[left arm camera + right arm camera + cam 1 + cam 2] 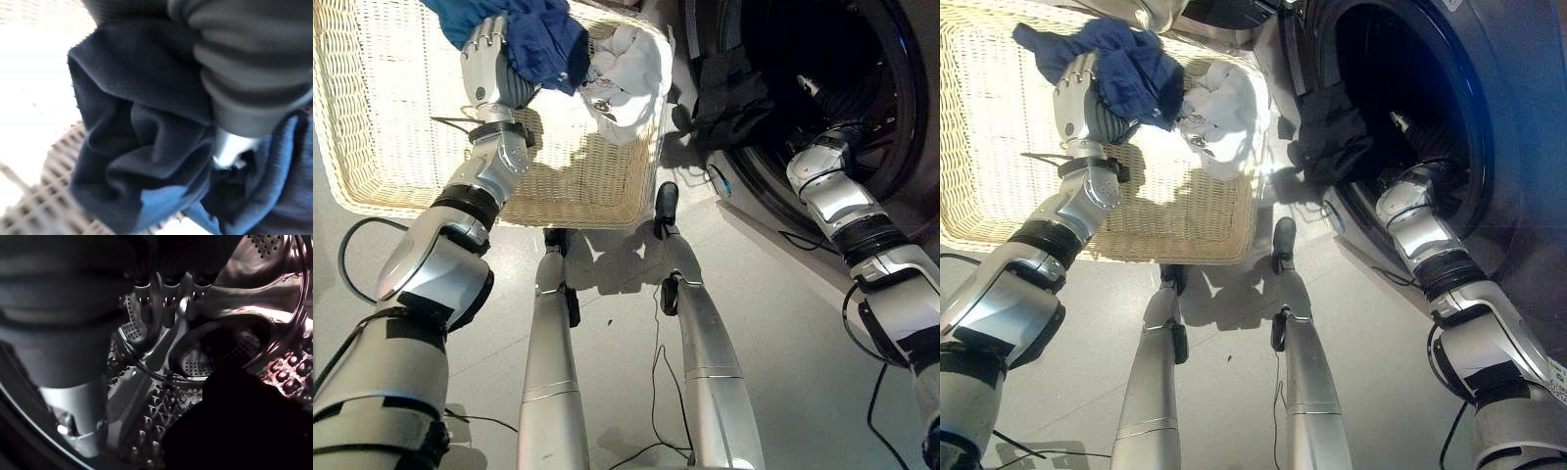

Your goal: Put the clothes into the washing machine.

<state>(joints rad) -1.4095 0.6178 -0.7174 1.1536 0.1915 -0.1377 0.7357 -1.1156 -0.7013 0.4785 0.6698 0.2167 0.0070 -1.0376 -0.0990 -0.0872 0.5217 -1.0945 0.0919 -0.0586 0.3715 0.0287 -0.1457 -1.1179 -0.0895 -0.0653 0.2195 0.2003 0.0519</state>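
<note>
inside the wicker basket (372,186), the left hand (489,73) had its fingers curled into a blue garment (543,39), its wrist view showing the dark folds bunched against the palm. just beside it in the basket lay a white garment (626,73). past the basket's rim, a black garment (1332,132) hung over the washing machine (1513,166) door lip. the right hand (164,303) reached inside the drum, fingers straight and holding nothing.

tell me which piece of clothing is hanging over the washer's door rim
The black garment: it drapes over the rim of the washing machine opening. The blue garment and white garment lie in the wicker basket.
</note>
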